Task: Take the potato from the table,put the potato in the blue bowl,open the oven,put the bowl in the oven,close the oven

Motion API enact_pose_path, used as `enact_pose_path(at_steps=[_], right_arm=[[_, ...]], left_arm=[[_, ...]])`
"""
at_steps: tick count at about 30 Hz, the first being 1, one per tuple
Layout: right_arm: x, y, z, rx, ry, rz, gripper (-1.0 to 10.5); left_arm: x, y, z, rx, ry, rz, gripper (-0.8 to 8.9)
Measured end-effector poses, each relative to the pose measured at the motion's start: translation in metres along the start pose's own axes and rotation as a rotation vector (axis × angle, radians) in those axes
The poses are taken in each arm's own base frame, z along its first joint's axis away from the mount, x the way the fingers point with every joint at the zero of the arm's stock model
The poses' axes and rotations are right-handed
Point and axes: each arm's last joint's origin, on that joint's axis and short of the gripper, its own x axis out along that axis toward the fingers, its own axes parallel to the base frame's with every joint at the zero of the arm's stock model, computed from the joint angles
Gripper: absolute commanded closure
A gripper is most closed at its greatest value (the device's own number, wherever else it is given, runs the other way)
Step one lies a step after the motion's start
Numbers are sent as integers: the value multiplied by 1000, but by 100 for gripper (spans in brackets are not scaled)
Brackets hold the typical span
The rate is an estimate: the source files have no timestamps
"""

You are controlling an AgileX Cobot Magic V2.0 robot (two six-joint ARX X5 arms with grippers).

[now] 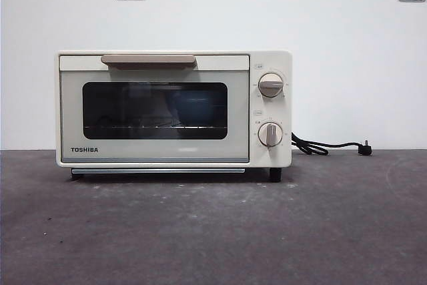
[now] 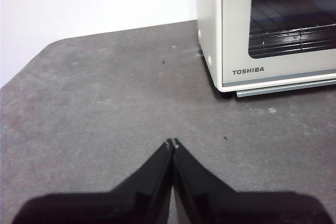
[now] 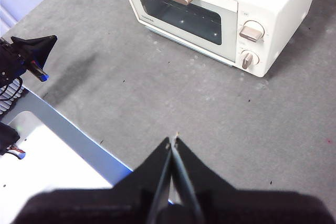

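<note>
The cream-white TOSHIBA oven stands on the dark grey table with its door closed and its beige handle at the top. Behind the dark glass shows a dim blue rounded shape that looks like the blue bowl on the rack. No potato shows in any view. My left gripper is shut and empty, low over bare table, off the oven's TOSHIBA-logo corner. My right gripper is shut and empty, high above the table in front of the oven. No arm shows in the front view.
A black power cord with its plug lies on the table beside the oven's knob side. The table's edge borders a white and blue surface in the right wrist view, where the left arm's black tip also shows.
</note>
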Motion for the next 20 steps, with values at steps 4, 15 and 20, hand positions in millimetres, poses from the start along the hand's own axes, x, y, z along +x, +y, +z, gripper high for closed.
enact_pose_path(at_steps=[4,15,20], right_arm=[[-3,0,-2,-1,-11,1,942],[-5,0,-3,-2,-17,2,941],[-5,0,-3,-2,-17,2,941]], left_arm=[[0,0,0,-5,0,0,817],[0,0,0,-7,0,0,817],[0,0,0,-7,0,1,817]])
